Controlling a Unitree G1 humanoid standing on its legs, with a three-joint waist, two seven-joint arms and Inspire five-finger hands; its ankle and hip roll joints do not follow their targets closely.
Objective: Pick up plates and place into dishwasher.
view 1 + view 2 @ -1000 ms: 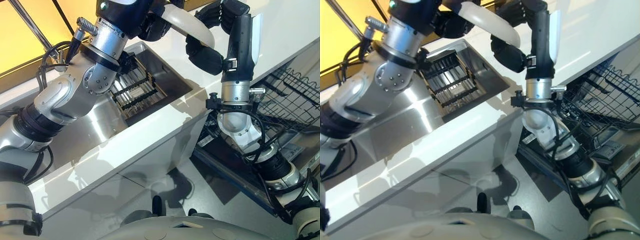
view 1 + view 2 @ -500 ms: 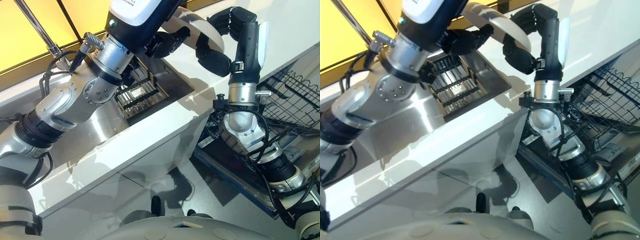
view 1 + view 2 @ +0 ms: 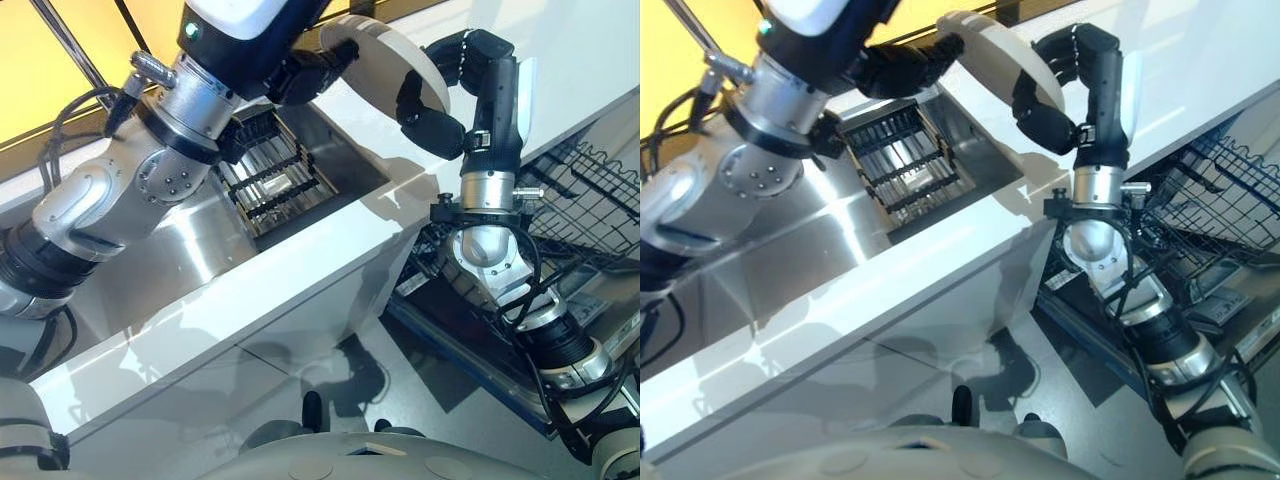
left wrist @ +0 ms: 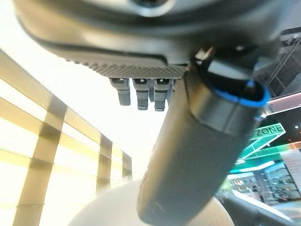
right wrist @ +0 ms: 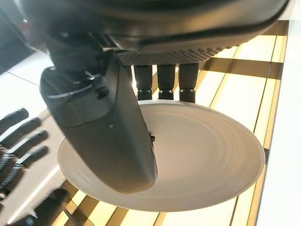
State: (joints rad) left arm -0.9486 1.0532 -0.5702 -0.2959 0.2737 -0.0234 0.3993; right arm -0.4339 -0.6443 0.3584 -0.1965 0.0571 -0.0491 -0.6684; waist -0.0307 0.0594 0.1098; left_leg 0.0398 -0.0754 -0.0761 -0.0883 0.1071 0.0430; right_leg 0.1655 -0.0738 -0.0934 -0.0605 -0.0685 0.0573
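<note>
A white plate point(image 3: 385, 50) hangs in the air above the far end of the sink, also seen as the plate point(image 5: 197, 160) from close up. My right hand point(image 3: 440, 95) is shut on its right edge, thumb point(image 5: 113, 127) across the face and fingers point(image 5: 164, 82) behind it. My left hand point(image 3: 310, 75) reaches toward the plate's left rim with straight fingers point(image 5: 23, 136) and looks open, at the rim or a little off it. The plate's rim point(image 4: 113, 207) shows past the left thumb.
Below the plate lies a steel sink point(image 3: 190, 250) with a dark slatted rack point(image 3: 275, 185) in it. A white counter edge point(image 3: 300, 290) runs in front. At the right stands the open dishwasher with its black wire basket point(image 3: 590, 190), low beside my right arm.
The plate has lowered slightly and turned so more of its face shows. My left arm has swung leftward and its fingers have straightened at the rim, while the right hand keeps its hold.
</note>
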